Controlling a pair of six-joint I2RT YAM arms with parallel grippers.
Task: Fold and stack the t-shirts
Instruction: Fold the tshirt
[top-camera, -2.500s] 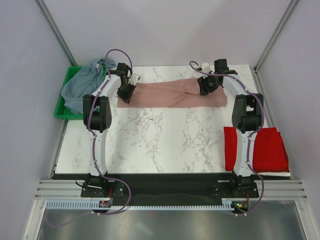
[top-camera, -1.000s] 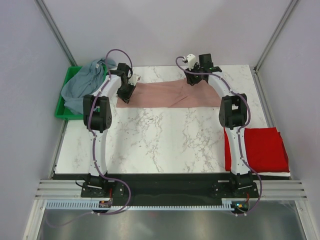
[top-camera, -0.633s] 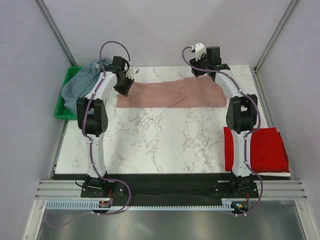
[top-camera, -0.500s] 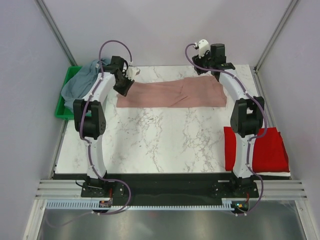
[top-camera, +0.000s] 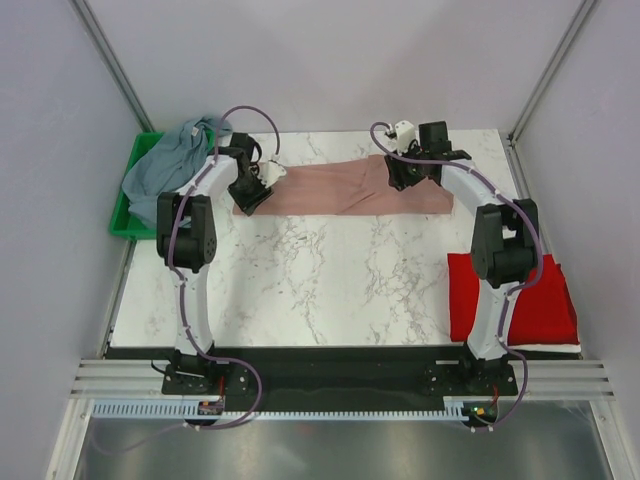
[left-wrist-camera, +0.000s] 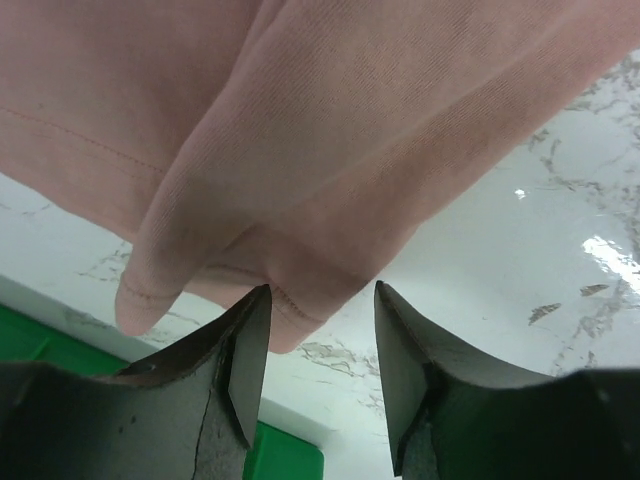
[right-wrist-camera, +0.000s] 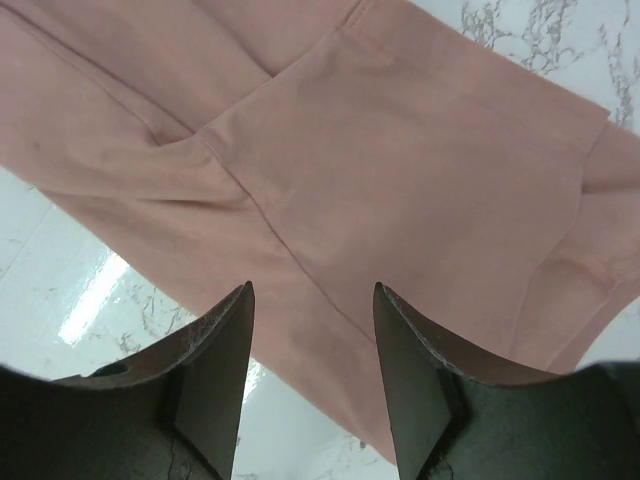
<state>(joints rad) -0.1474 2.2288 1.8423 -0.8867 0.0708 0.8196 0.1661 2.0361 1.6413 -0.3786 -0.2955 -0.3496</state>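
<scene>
Pink tee (top-camera: 350, 190), far desk (top-camera: 330, 280): prob. soft, light, limp; grip end corners. L end effector (left-wrist-camera: 322, 288), R end effector (right-wrist-camera: 312, 285): jaws apart, empty.

The left arm (top-camera: 188, 300) and right arm (top-camera: 488, 320) are white links joined by black joint housings, each with a purple cable (top-camera: 245, 108) looping back from behind its claw. Just behind the right claw (right-wrist-camera: 313, 285) sits a small white block (top-camera: 403, 130). The left claw (left-wrist-camera: 322, 288) has dark, tapering fingers (left-wrist-camera: 240, 370) with scuffed grey inner faces.
</scene>
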